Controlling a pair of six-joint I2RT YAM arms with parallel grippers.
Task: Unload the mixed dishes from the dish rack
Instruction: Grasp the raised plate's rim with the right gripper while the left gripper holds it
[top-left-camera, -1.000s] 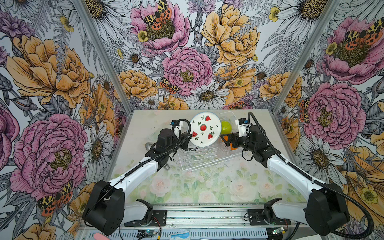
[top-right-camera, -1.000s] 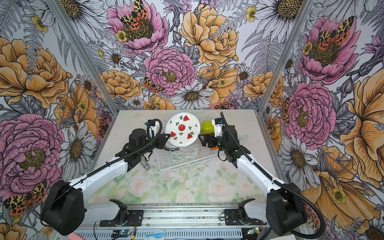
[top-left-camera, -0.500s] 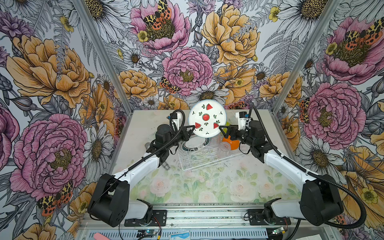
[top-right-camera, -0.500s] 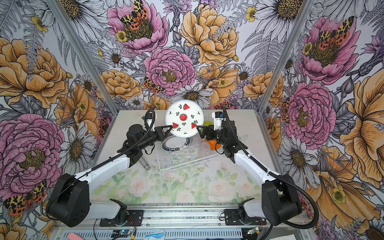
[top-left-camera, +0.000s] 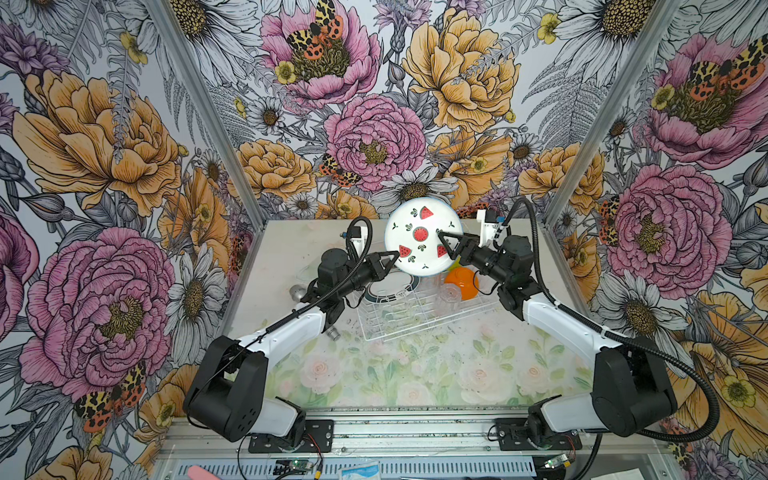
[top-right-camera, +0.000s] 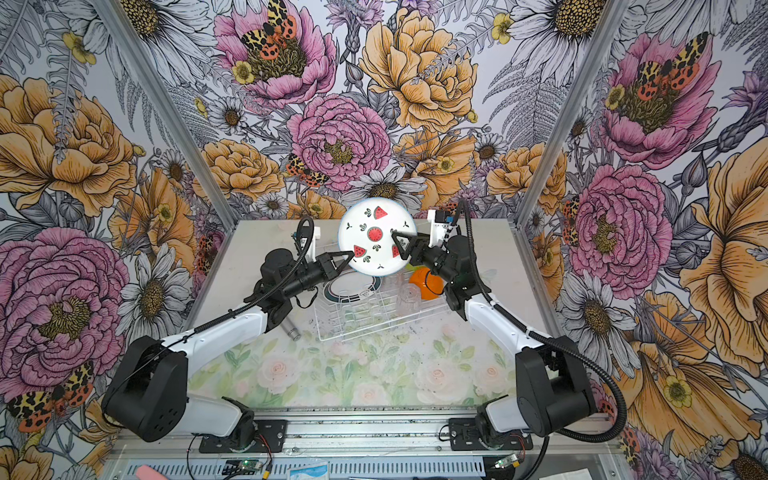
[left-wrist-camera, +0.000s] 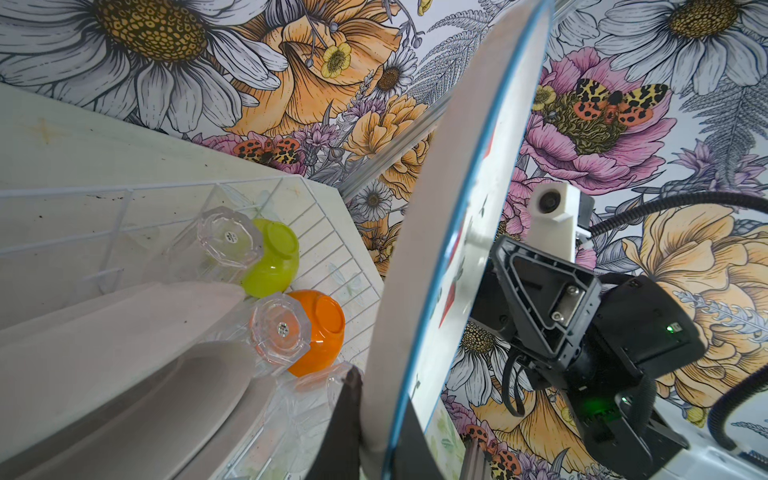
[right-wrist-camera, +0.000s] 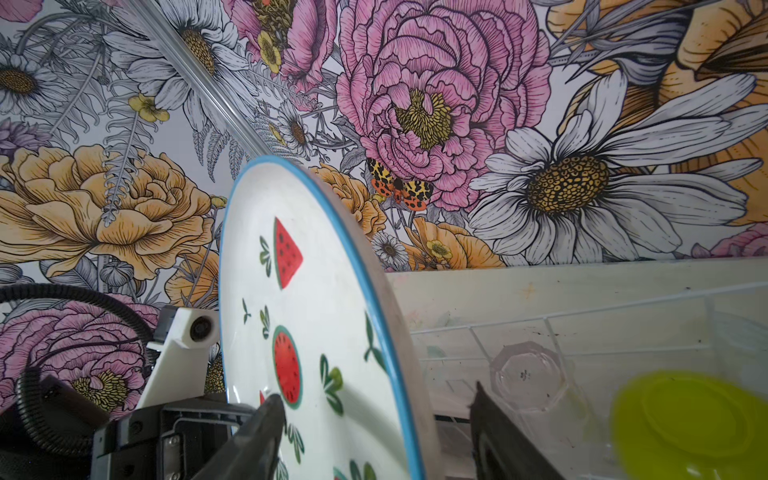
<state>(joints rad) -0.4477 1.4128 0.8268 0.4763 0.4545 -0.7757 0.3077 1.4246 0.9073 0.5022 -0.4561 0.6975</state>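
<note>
The white plate with watermelon spots (top-left-camera: 422, 237) (top-right-camera: 376, 237) hangs upright above the dish rack (top-left-camera: 415, 320) (top-right-camera: 374, 320). My left gripper (top-left-camera: 390, 262) (left-wrist-camera: 382, 415) is shut on its left edge. My right gripper (top-left-camera: 442, 243) (right-wrist-camera: 376, 395) straddles the right edge, open: one finger touches the plate's face, the other stands off its back. In the rack lie a dark-rimmed plate (top-left-camera: 388, 289), an orange bowl (top-left-camera: 463, 282) (left-wrist-camera: 320, 332), a lime-green bowl (left-wrist-camera: 274, 257) (right-wrist-camera: 685, 419) and clear tumblers (left-wrist-camera: 226, 237) (right-wrist-camera: 528, 374).
A grey metal cylinder (top-left-camera: 332, 332) (top-right-camera: 293, 330) lies on the table just left of the rack, under my left arm. A round metal piece (top-left-camera: 297, 293) sits further left. Flowered walls close in the back and both sides.
My left gripper has lifted the watermelon plate up and back, out of the rack. My right gripper has come to the plate's right edge and its jaws have narrowed.
</note>
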